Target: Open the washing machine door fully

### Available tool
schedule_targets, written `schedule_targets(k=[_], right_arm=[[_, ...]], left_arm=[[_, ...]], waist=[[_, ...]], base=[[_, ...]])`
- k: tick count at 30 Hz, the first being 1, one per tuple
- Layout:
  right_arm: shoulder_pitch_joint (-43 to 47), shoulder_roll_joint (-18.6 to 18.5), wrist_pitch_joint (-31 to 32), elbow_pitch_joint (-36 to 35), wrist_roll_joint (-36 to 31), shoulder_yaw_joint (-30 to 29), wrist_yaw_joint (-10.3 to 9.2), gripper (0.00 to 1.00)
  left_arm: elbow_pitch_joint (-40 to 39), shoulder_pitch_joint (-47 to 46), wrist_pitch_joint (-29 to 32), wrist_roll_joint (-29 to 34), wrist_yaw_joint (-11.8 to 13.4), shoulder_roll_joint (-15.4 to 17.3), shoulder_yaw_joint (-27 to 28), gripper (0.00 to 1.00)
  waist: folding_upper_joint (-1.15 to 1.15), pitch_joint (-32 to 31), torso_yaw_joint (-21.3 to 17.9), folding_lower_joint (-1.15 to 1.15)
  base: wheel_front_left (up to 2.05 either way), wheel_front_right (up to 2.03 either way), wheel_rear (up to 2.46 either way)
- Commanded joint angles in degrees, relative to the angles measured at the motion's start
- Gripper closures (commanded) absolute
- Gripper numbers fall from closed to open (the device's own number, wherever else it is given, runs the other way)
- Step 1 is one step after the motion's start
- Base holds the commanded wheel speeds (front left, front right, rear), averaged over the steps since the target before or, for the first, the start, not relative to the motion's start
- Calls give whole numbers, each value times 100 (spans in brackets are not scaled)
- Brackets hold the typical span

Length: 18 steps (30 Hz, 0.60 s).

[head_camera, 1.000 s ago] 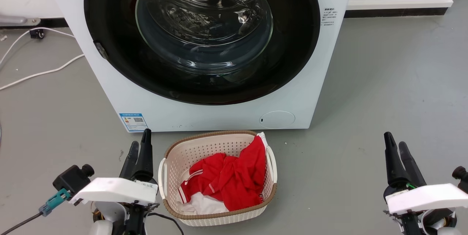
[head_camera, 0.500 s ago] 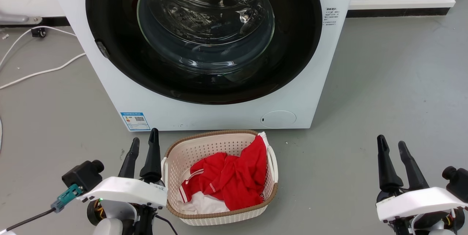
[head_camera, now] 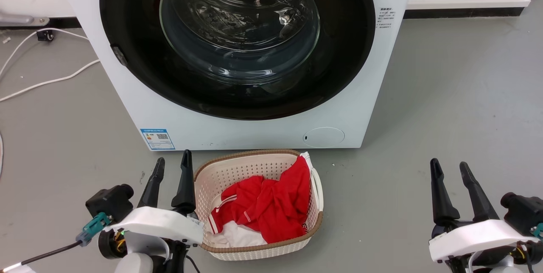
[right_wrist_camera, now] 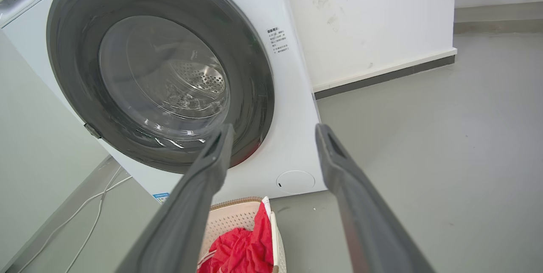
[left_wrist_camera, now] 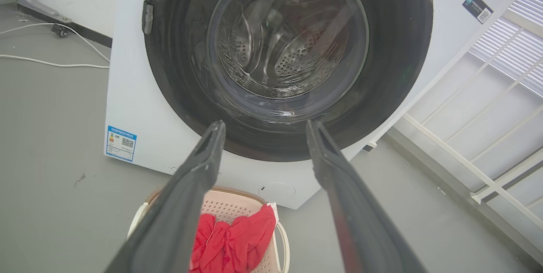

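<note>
Glossy black round door (head_camera: 343,52): shut flush on big white washing machine (head_camera: 135,107), bulging clear glass centre, well ahead of my hands.
My left hand (head_camera: 173,157): fingers spread, empty, just beside perforated cream plastic basket (head_camera: 254,154).
My right hand (head_camera: 448,163): spread, empty, above grey floor (head_camera: 445,94).

Labels on the washer, no lettering legible

The big white front-loading washing machine (head_camera: 356,107) carries a blue-edged sticker (head_camera: 157,139) with a QR code low on its front's left. A small block of dark print (head_camera: 385,18) sits higher on the right, and a dark QR sticker (left_wrist_camera: 477,7) near a top corner. All the wording is too small to read.
</note>
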Motion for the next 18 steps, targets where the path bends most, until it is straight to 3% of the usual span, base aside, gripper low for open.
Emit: schedule_targets(k=[1,18], right_arm=[[17,5,-62,-85,-209,14,8,0],[66,11,-249,-133,-1243,59,10,0]], left_arm=[[-36,-76,-67,197,30,18,-27,0],[23,-49,-304,1218,55,20,-147,0]], waist=[[0,7,4,-1],[0,15,34,-1]], base=[[0,0,0],[0,0,0]])
